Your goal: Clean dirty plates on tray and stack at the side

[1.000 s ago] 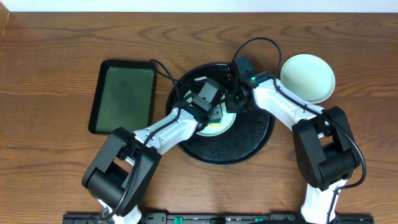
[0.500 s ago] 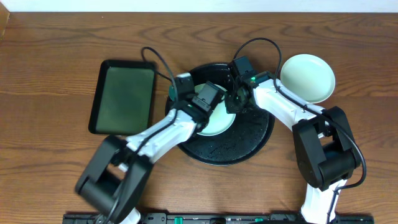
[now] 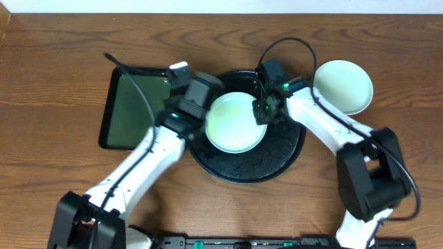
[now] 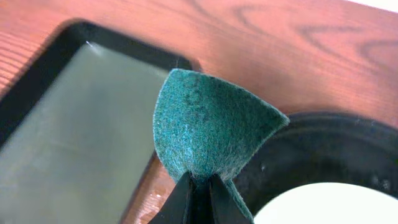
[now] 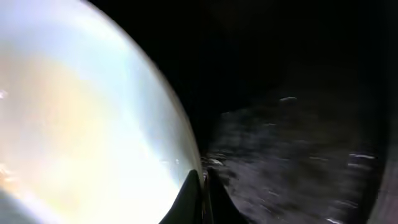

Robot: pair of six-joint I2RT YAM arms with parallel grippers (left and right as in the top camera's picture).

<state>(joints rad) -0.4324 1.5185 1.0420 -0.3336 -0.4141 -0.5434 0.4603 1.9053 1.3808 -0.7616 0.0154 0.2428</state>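
Observation:
A pale mint plate [image 3: 237, 122] lies in the round black tray [image 3: 284, 155]. My right gripper [image 3: 263, 111] is shut on its right rim; the right wrist view shows the fingers [image 5: 200, 186] pinching the plate's edge [image 5: 81, 124] over the wet tray floor [image 5: 298, 124]. My left gripper [image 3: 190, 88] is shut on a green scouring pad [image 4: 208, 127], fingers [image 4: 200, 186] just left of the tray's rim [image 4: 336, 149] and clear of the plate [image 4: 336, 208]. A second pale plate [image 3: 342, 86] sits on the table to the right. I see no third plate.
A rectangular black tray with a dark green floor [image 3: 135, 111] lies left of the round tray, and shows in the left wrist view [image 4: 62, 143]. Arm cables loop above both grippers. The wooden table [image 3: 55, 62] surrounds everything.
My left gripper has come off the plate and moved left to the tray's left edge with the pad. The plate is now uncovered. The right gripper keeps its hold on the rim.

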